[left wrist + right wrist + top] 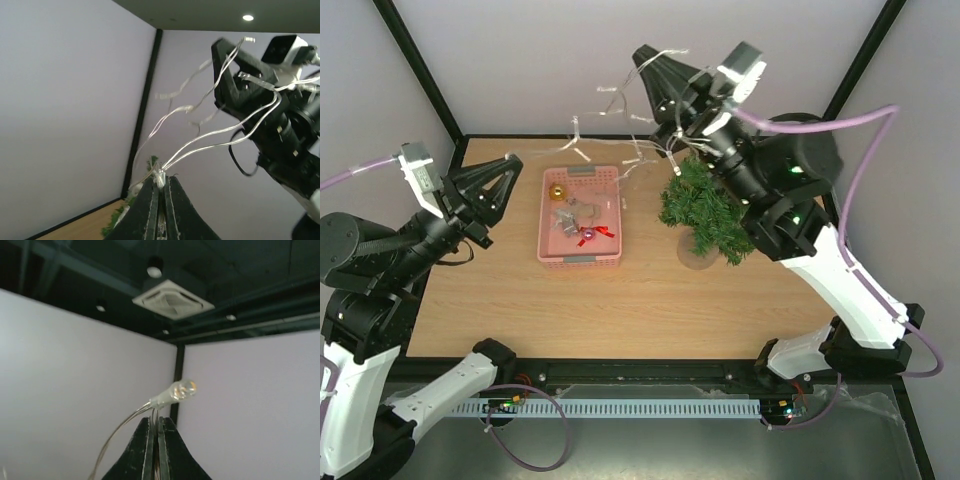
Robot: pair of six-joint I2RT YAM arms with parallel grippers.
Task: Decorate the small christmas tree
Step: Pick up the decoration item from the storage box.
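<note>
The small christmas tree, a bushy dark green miniature fir on a round pale base, is standing on the wooden table. A pink plastic basket of ornaments is sitting on the left-arm side of the tree. The right gripper is hanging high above the tree, jaws pressed together and pinching the clear wire string of lights just below a small bulb. The left gripper, beyond the basket from the tree, is likewise pinching the string. Loose loops are dangling over the tree. A loop may be snagging the branches, so a sideways pull risks toppling the tree. The thin wire could also slip free or tangle around the right arm.
</note>
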